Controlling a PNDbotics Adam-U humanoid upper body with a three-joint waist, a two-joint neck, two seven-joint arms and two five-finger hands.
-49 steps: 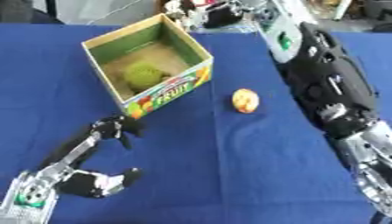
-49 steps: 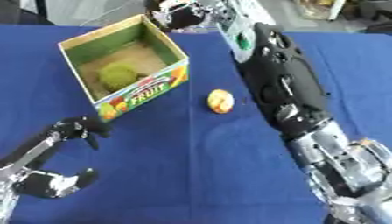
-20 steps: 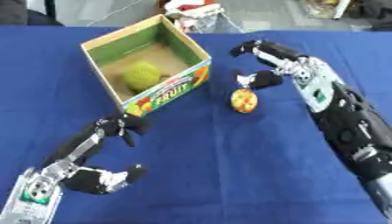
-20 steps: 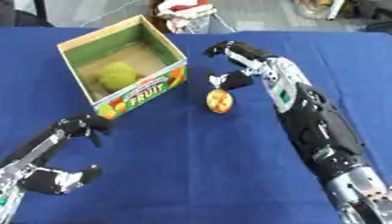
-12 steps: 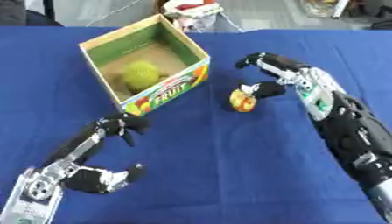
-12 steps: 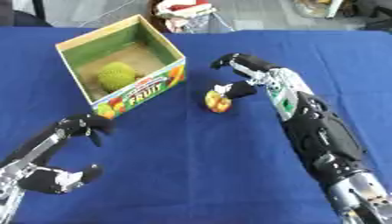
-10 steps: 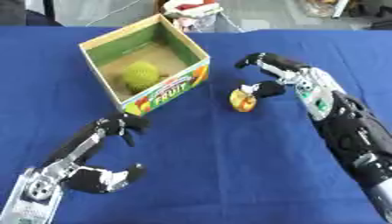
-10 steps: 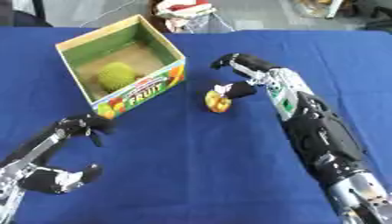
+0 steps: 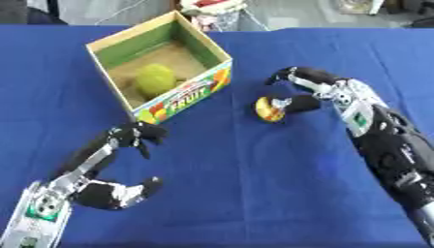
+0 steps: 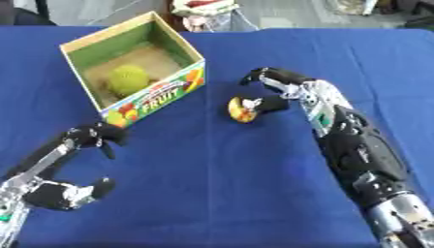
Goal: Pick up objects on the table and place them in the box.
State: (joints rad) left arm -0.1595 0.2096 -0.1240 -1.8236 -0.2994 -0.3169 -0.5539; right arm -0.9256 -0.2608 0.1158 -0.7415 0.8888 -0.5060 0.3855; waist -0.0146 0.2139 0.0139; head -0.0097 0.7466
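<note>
A small yellow and red fruit (image 9: 269,109) lies on the blue cloth, to the right of the box. My right hand (image 9: 315,88) is right beside it: the thumb touches the fruit's right side and the fingers (image 9: 286,75) arch over it with a gap, open. The cardboard fruit box (image 9: 185,95) stands at the upper left with a green round fruit (image 9: 155,80) inside. Low at the left, my left hand (image 9: 108,174) hovers open, fingers relaxed, holding nothing.
The blue table cloth (image 9: 254,189) fills the view. Past its far edge a white and red bundle (image 9: 212,7) lies on the floor. The box's near corner sits just above my left hand's fingertips (image 9: 135,135).
My right arm has swung down from behind the box to the yellow and red fruit, and its thumb now touches it. The left hand has hardly moved.
</note>
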